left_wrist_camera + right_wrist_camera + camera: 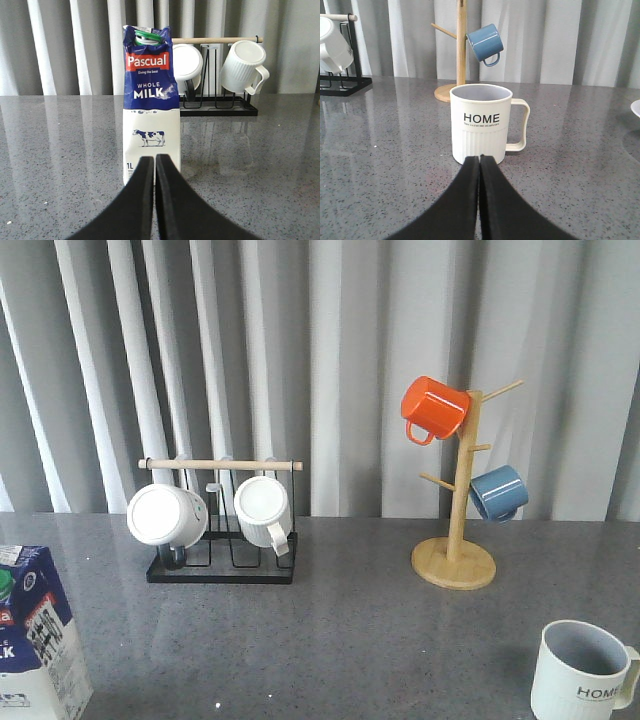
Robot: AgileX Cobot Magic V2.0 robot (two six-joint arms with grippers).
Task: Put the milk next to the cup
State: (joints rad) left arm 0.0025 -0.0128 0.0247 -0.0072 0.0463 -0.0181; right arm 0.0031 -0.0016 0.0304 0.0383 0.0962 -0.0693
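The milk [151, 100] stood upright straight ahead of the left tool [154, 167] (fingers pressed together, empty), the cup [583, 672] well apart toward the right tool [480, 167], likewise closed.

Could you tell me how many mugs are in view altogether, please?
5: two white mugs on the black rack, orange mug and blue mug on the wooden tree, HOME cup front right.

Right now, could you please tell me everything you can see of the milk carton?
The milk carton is a tall gable-top box, blue above and white below, with a red Pascual label, WHOLE MILK text, a cow picture and a green cap. It stands upright on the grey table, untouched, ahead of the shut left fingers.
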